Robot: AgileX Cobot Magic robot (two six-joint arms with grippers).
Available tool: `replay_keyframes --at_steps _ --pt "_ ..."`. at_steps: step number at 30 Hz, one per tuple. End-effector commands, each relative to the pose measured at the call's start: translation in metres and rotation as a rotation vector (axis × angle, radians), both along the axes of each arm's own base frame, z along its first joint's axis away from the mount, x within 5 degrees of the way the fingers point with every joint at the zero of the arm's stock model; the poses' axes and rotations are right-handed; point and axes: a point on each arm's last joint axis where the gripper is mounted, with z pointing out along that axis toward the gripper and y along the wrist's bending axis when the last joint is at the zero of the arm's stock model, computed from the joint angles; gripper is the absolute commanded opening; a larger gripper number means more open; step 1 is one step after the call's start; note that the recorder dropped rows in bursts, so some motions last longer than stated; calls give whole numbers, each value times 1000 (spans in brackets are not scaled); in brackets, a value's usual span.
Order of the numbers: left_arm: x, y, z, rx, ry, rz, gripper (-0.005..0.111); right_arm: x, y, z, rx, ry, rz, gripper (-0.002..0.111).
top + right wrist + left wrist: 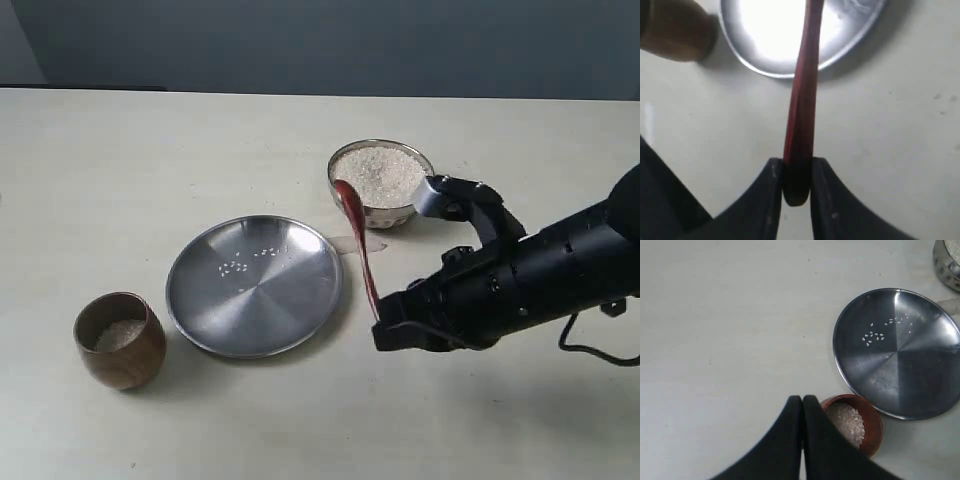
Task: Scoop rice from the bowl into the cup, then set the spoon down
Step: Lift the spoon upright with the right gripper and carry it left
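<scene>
Right fingers pinch spoon handle; left fingers pressed together, empty. Head at bowl's 8 o'clock: keep it level.

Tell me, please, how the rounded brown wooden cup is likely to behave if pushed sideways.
The rounded brown wooden cup looks squat, so it would probably slide rather than tip. Its barrel-curved side means a high push might rock it, and the loose white rice inside could spill.

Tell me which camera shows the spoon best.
The exterior view: the whole spoon shows, head by the bowl. The right wrist view shows only its handle between the fingers; the left wrist view misses it.
</scene>
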Motion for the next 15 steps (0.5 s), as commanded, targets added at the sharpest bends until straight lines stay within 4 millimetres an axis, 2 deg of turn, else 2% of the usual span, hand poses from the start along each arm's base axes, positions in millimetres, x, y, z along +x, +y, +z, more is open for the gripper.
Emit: replay_keyframes --at_steps 1,6,15 --pt "1 0 2 0 -12 2 0 -3 9 -1 202 15 -47 -1" --pt "1 0 2 1 -14 2 0 -13 8 -7 330 8 -99 -1" --pt "1 0 2 1 -14 2 0 -34 -8 -46 181 90 -125 -1"
